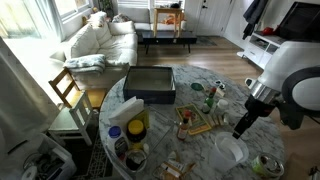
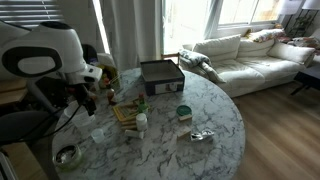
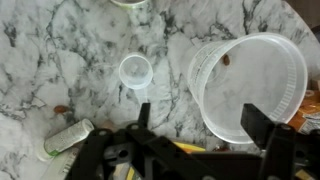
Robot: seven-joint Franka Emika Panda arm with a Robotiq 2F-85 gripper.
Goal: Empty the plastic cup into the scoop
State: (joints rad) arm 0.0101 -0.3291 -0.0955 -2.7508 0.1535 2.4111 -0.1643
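A small clear plastic cup [image 3: 135,70] stands upright on the marble table [image 3: 60,50] in the wrist view. To its right stands a wide clear plastic tub [image 3: 250,85] with a small orange bit inside. It also shows in both exterior views [image 1: 230,150] [image 2: 97,133]. My gripper [image 3: 200,125] is open and empty. It hangs above the table with its fingers over the tub's near-left rim, apart from the small cup. It also shows in both exterior views [image 1: 240,128] [image 2: 85,100]. I can make out the small cup in the second exterior view.
A black box [image 1: 150,83] sits by the table's edge. A wooden tray [image 1: 193,122] with small items lies near the gripper. A small green-labelled bottle [image 3: 68,137] lies near the cup. A bowl [image 1: 265,165] sits by the table edge. Bottles [image 1: 135,128] stand at another edge.
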